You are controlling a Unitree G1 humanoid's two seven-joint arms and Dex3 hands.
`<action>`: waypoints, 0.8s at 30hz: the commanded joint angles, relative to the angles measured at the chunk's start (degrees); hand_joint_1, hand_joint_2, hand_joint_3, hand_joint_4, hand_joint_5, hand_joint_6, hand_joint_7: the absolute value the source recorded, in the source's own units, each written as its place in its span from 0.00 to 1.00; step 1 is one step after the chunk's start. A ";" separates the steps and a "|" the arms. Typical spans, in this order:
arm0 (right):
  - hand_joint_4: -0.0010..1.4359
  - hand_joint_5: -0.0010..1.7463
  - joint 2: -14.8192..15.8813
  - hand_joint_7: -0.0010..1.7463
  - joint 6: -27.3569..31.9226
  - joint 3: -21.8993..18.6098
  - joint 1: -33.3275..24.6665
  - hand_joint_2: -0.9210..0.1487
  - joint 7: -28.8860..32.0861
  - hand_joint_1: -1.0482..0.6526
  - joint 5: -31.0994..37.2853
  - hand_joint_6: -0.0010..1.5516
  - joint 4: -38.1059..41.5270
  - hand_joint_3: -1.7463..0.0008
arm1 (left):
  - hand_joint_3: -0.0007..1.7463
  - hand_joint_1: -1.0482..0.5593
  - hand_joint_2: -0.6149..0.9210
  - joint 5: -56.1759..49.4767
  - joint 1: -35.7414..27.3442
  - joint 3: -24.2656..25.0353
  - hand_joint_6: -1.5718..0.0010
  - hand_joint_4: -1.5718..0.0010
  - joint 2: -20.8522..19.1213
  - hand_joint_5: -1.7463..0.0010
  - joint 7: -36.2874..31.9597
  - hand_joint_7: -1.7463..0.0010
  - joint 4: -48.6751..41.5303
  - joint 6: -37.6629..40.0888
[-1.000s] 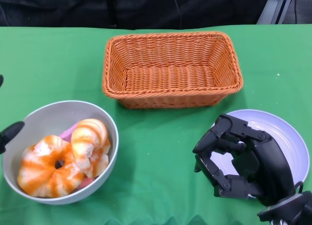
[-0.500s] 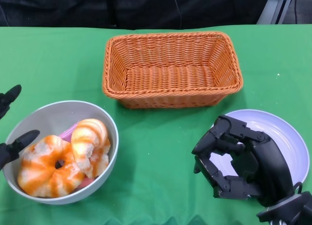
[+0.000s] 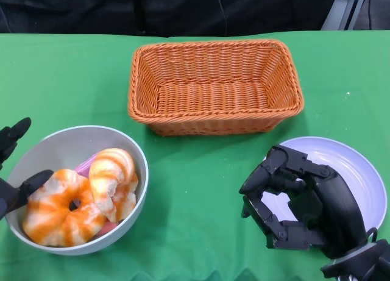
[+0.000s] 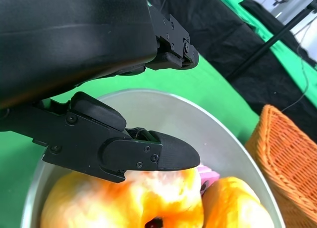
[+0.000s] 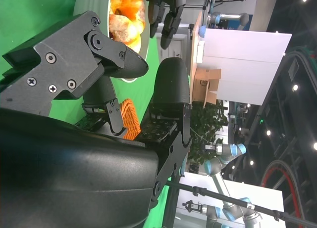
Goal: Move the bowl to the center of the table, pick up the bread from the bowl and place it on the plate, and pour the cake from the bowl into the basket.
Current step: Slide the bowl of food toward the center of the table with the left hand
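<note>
A grey bowl (image 3: 67, 144) sits at the front left of the green table. It holds two orange-and-white glazed breads (image 3: 58, 209), with a pink cake (image 3: 85, 165) partly hidden under them. My left hand (image 3: 13, 171) is at the bowl's left rim, fingers apart, one fingertip (image 4: 168, 153) over the bread (image 4: 124, 203). An orange wicker basket (image 3: 213, 86) stands empty at the back centre. My right hand (image 3: 301, 202) hovers over the left part of a lavender plate (image 3: 359, 171), fingers curled and holding nothing.
Green cloth covers the table (image 3: 201, 171). A black backdrop runs behind the far edge. Open cloth lies between the bowl and the plate.
My left hand has come in from the left edge and now reaches the bowl's rim. The right hand has barely shifted.
</note>
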State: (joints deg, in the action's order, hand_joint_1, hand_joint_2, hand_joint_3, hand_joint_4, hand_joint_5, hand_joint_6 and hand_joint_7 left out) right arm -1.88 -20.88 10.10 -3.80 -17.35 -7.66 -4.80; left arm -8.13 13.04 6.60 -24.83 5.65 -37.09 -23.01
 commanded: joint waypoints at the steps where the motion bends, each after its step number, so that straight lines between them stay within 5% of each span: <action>1: 0.52 0.91 0.07 0.69 -0.65 -0.12 -0.05 0.41 0.15 0.56 -0.32 0.46 0.21 0.40 | 0.21 0.20 1.00 1.10 -0.45 -0.11 0.84 0.86 -0.16 0.99 1.13 1.00 1.04 1.12; 24: 0.51 0.91 0.26 0.69 -1.12 -0.16 0.19 0.41 0.38 0.56 0.38 0.45 0.76 0.39 | 0.23 0.19 1.00 5.54 -6.35 -1.36 0.84 0.86 4.23 1.00 5.74 1.00 19.24 15.11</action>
State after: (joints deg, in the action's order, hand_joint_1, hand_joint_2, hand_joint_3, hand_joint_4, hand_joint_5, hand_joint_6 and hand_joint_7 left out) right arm -1.94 -21.64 10.12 -3.79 -17.28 -7.46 -3.92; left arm -3.47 7.67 5.37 -20.65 10.62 -19.36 -9.19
